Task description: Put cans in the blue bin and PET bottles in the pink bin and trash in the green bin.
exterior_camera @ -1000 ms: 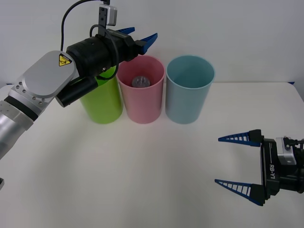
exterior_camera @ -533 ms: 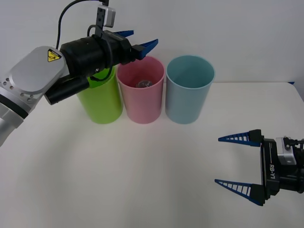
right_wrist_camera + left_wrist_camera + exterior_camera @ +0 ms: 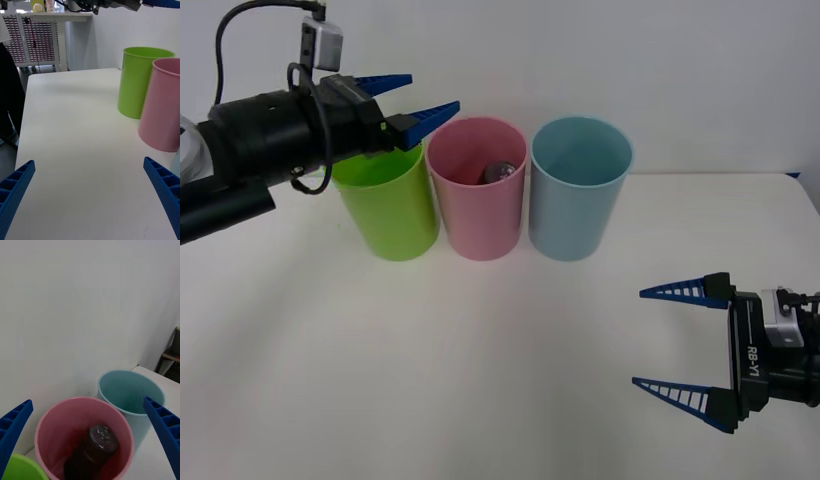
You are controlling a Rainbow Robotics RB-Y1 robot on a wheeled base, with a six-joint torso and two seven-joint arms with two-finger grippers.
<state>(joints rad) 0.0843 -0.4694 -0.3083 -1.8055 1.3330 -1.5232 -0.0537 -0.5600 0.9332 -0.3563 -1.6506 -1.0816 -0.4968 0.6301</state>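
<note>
The PET bottle (image 3: 93,450) is left inside the pink bin (image 3: 477,200); the left claw (image 3: 405,103), spread and empty, has been pulled back over the green bin (image 3: 387,210). That item is judged sorted.

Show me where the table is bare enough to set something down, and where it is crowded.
Bare: the wide white table between the open right gripper and the cup row. Crowded: the far edge, where the lime-green plastic bin, the pink plastic bin holding the bottle, and the light-blue plastic bin stand close together, the open left gripper above.

Lab, white table (image 3: 480,380), parts drawers (image 3: 22,41)
</note>
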